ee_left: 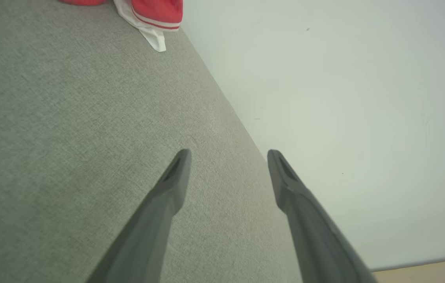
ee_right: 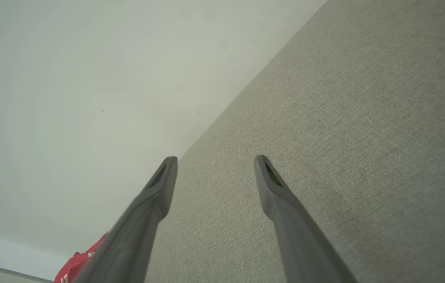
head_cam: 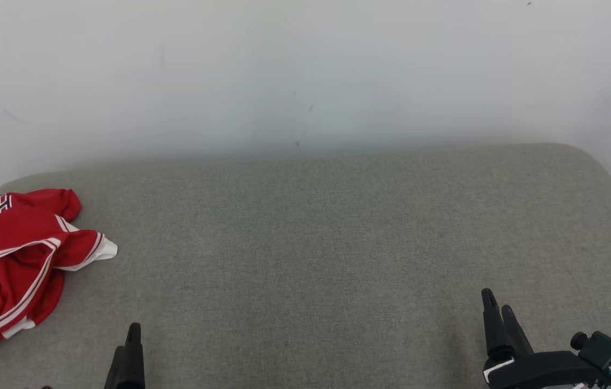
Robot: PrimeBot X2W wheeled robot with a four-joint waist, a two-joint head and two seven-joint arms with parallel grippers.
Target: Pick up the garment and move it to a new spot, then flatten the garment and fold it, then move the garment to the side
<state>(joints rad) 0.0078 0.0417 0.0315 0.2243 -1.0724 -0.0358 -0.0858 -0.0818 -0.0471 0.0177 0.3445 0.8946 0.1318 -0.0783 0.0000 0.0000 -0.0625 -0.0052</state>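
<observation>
Red with white stripes, the crumpled garment (head_cam: pixel 11 259) lies on the left side of the grey fabric surface (head_cam: pixel 310 243), well apart from both grippers. The left gripper (ee_left: pixel 228 157) (the nearer one) and the right gripper (ee_right: pixel 214 163) hover with jaws spread wide, holding nothing.

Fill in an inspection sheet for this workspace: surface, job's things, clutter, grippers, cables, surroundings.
Surface: grey fabric surface, flat, with a rounded far right corner.
Job's things: red garment with white stripes, crumpled at the surface's left edge, partly cut off by the head view.
Clutter: nothing seen.
Grippers: left gripper open, holding nothing; right gripper open, holding nothing; both apart from the garment.
Cables: a teal cable plug at the right gripper's wrist camera.
Surroundings: pale wall behind the surface.
</observation>
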